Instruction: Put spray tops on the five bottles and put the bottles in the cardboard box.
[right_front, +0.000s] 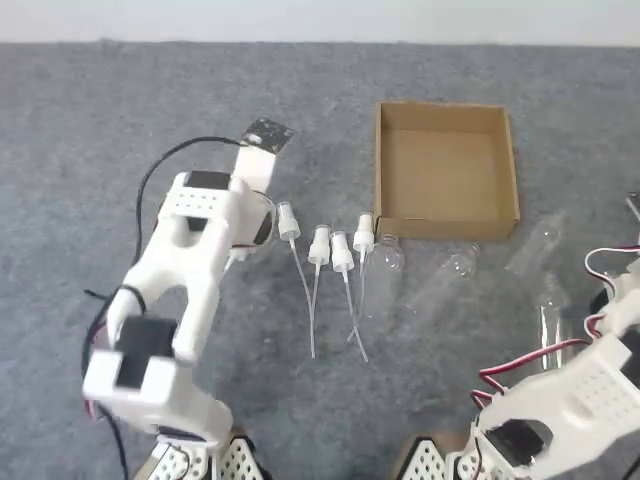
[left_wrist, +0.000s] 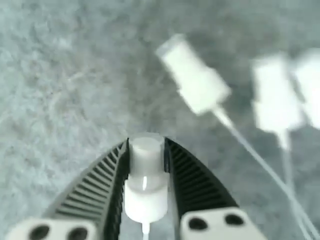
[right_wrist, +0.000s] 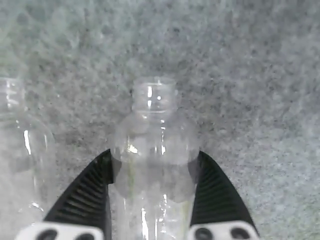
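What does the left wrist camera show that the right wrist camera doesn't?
Left wrist view: the left gripper shut on a spray top, loose spray tops lying beyond. Right wrist view: the right gripper shut on a clear bottle, its neck uncapped, a second bottle beside it. Shared: grey carpet below and black ribbed fingers clamping a part.

the left arm (right_front: 190, 270) stretches from its base at the near left edge out toward the middle of the table, its wrist tipped down at the far end. the left gripper (left_wrist: 145, 142) has both ribbed black jaws pressed against a spray top (left_wrist: 145, 190) — pinched tight at the collar. the right arm (right_front: 575, 385) sits folded low at the near right corner, red wires looping off it. the right gripper (right_wrist: 155, 157) has its jaws closed on the shoulders of a bottle (right_wrist: 155, 110) — neck pointing away from the wrist.
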